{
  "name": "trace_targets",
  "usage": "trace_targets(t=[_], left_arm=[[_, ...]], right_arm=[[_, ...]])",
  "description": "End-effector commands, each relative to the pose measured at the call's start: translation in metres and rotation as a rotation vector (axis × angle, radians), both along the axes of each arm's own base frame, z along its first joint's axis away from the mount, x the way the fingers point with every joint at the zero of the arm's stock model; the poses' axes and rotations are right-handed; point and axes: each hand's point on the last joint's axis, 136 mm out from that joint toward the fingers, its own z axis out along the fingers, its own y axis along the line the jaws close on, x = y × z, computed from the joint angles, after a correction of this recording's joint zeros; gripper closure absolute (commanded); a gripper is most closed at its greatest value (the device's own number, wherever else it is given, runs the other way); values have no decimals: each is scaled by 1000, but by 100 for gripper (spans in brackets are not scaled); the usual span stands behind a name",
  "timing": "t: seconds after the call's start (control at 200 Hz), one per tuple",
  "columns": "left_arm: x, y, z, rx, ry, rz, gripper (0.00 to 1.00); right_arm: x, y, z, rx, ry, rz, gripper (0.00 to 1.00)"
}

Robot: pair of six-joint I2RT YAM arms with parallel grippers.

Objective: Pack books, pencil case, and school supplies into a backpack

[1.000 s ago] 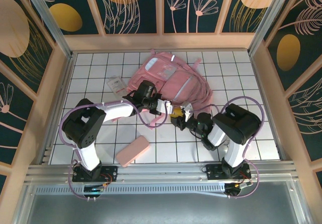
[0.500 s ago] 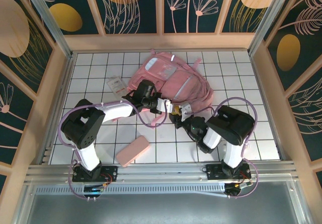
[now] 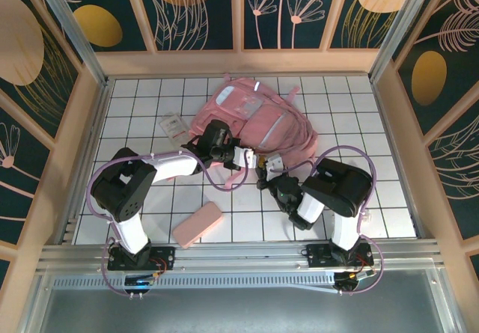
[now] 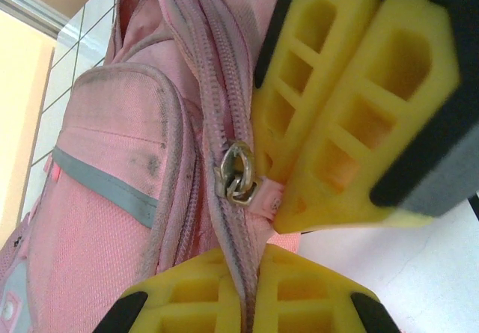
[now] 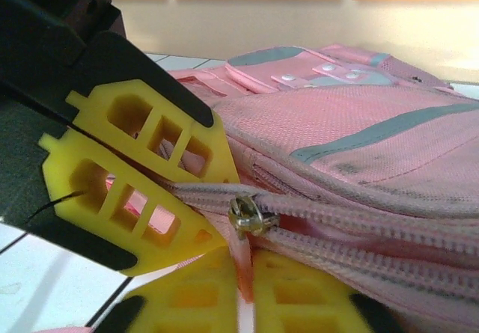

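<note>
Packing looks barely begun. The soft pink woven backpack (image 3: 258, 112) lies partly unzipped on the white gridded table (image 3: 135, 101). The smooth oblong pencil case (image 3: 197, 224) waits near the left arm's base, and a flat clear packet (image 3: 173, 127) lies beside the bag. The left gripper (image 4: 251, 292) is clamped on the zip seam. The right gripper (image 5: 243, 292) pinches the pink tab under the metal slider (image 5: 251, 217). Grey reflective strips cross the fabric.

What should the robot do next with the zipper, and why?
Probably the right gripper should pull the pink pull tab along the zipper, away from the left gripper. It looks closed on the tab just under the metal slider, and the left gripper is shut on the backpack seam, holding it steady. The pencil case lies outside the backpack.
</note>
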Motion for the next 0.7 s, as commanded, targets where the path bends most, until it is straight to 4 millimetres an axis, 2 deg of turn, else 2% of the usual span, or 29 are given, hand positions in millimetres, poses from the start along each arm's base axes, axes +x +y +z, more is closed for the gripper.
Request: trace_targets(t=[0.0, 0.12, 0.245, 0.375, 0.525, 0.696], left_arm=[[-28, -6, 15, -60, 42, -99, 100], [-29, -7, 16, -62, 42, -111, 100], [-32, -7, 17, -65, 38, -123, 100], [-36, -6, 19, -77, 42, -136, 100], [-36, -5, 16, -77, 44, -130, 100], [-30, -3, 10, -60, 44, -93, 100]], right_arm=[[12, -20, 32, 103, -84, -104, 77], [9, -4, 28, 118, -66, -5, 74], [16, -7, 26, 117, -64, -21, 74], [27, -22, 28, 124, -70, -120, 82], [31, -35, 32, 159, -72, -229, 100], [18, -33, 35, 183, -61, -185, 100]])
